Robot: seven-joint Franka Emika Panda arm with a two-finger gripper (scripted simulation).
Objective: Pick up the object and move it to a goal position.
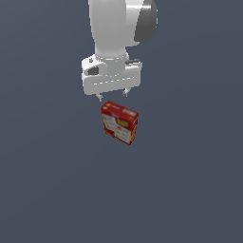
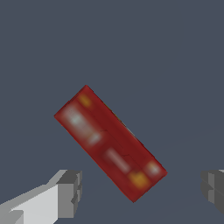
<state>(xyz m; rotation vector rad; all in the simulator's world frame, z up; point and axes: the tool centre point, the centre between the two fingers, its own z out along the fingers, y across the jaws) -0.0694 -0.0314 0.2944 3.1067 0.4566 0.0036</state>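
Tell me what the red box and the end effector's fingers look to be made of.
Red box: probably printed cardboard, matte, with flat faces, crisp edges and yellow and white label panels. Fingers of the end effector: grey, blocky and dull, perhaps plastic or rubber-padded metal; this simulated render leaves that open.

A bare simulated scene, not a real room. Flat, featureless grey-blue ground (image 1: pixel 47 190) fills both views, with smooth rendered shading throughout

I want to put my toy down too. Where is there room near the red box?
Bare grey floor borders the red box on the exterior view's left, right and nearer side. The only crowded spot is just behind and above it, where the open fingers hang close to its top edge.
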